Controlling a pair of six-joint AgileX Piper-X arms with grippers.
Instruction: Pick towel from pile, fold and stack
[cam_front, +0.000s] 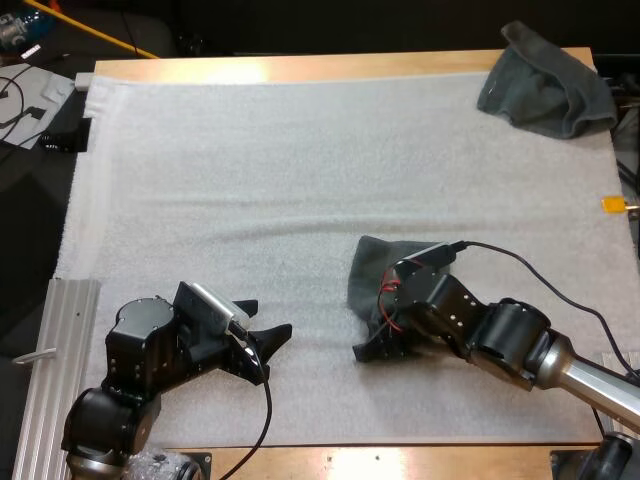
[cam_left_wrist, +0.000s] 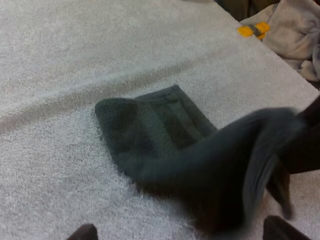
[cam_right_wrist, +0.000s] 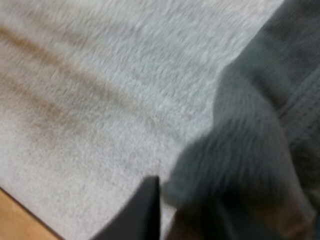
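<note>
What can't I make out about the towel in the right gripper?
Left wrist view: the towel has its lifted flap blurred, edges unreadable.
High view: the right gripper covers the towel's near part.
Right wrist view: the towel hides one of the fingers.
Left wrist view: the crumpled pile is cut off by the picture's edge.

Black boxy arm joints (cam_front: 150, 345), silver forearm tube (cam_front: 590, 385), pointed black claw fingers (cam_front: 275, 332)
</note>
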